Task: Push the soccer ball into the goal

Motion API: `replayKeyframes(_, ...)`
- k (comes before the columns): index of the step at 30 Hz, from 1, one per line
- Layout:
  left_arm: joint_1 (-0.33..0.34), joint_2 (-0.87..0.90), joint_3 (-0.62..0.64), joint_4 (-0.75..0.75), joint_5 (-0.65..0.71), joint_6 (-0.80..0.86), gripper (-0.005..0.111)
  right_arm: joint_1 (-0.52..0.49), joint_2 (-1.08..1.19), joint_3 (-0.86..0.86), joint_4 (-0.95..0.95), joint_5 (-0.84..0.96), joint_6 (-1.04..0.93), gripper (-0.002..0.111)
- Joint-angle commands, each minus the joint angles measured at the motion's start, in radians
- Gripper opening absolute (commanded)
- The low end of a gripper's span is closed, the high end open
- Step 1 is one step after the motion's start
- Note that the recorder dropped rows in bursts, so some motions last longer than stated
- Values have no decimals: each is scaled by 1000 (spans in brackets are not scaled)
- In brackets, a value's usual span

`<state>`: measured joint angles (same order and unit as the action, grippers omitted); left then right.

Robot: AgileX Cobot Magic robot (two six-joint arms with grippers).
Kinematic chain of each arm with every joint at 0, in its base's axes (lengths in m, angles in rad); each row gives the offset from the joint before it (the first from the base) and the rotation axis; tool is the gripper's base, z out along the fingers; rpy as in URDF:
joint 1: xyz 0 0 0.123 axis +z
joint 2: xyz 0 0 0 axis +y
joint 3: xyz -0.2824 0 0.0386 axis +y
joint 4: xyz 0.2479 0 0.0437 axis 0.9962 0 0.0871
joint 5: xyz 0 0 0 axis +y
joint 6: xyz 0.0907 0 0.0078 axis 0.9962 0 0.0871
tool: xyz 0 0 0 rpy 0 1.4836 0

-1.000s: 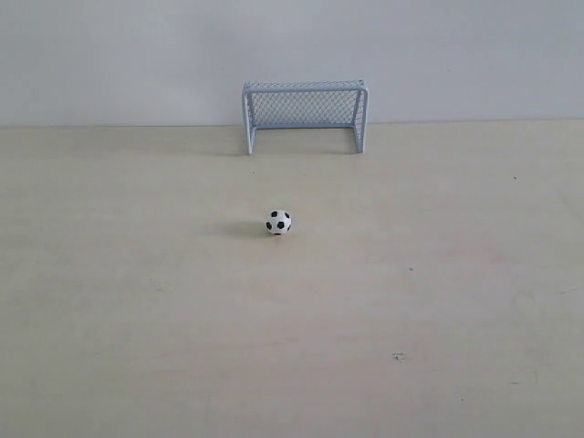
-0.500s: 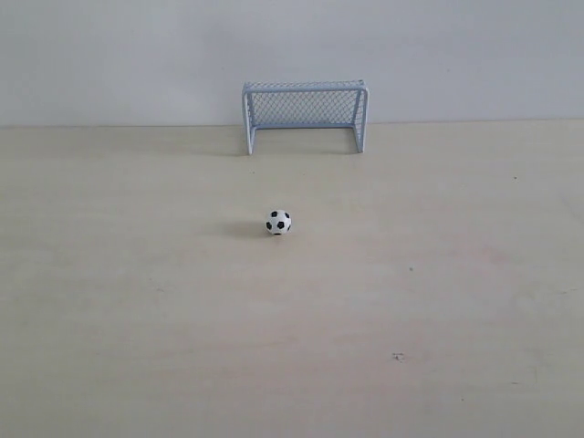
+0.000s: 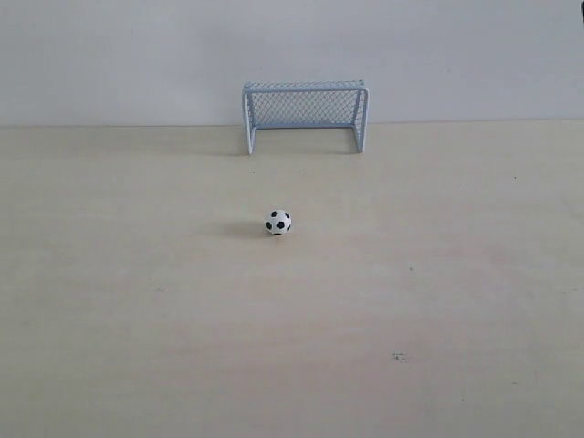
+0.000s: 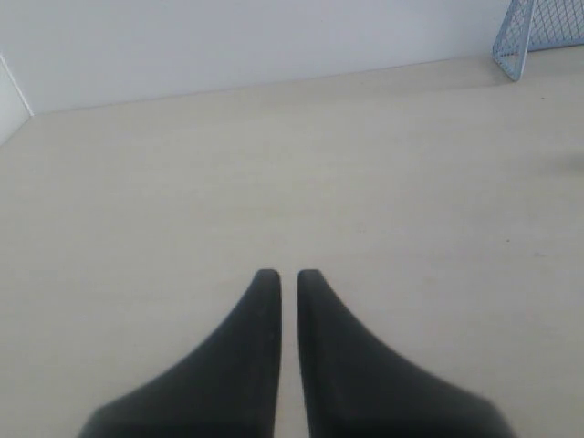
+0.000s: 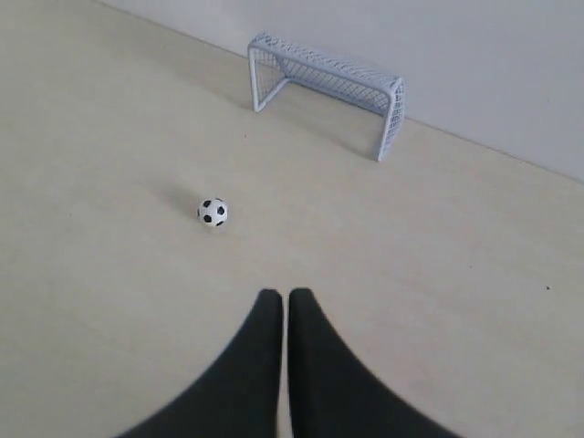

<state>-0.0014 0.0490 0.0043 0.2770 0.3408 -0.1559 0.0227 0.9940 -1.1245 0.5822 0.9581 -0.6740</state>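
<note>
The soccer ball point(image 3: 278, 222) is a tiny white ball with black patches, resting on the pale table in front of the goal point(image 3: 305, 115), whose blue-white frame and mesh stand against the back wall. Only a dark sliver of my right arm shows in the exterior view. In the right wrist view my right gripper point(image 5: 285, 294) is shut and holds nothing; the soccer ball point(image 5: 213, 212) lies some way ahead of it and the goal point(image 5: 328, 85) stands further off. My left gripper point(image 4: 287, 274) is shut too, with only bare table before it and one corner of the goal point(image 4: 534, 34) at the frame's edge.
A white wall runs along the table's back edge point(image 3: 137, 125) behind the goal. A small dark speck point(image 3: 398, 356) marks the table surface near the front. A white side panel point(image 4: 11, 100) shows in the left wrist view.
</note>
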Motion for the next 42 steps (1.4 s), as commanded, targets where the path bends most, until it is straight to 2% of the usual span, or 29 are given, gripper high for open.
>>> replayKeyframes(1,-8,5,-4,0,-3,-9,6,1,47,-23,16,31,-42,0)
replayKeyframes(15,-8,5,-4,0,-3,-9,6,4,180,-115,54,118,-95,0)
replayKeyframes(29,-8,5,-4,0,-3,-9,6,249,383,-273,-92,124,-54,0)
replayKeyframes(42,-8,5,-4,0,-3,-9,6,402,646,-482,-168,170,-30,0)
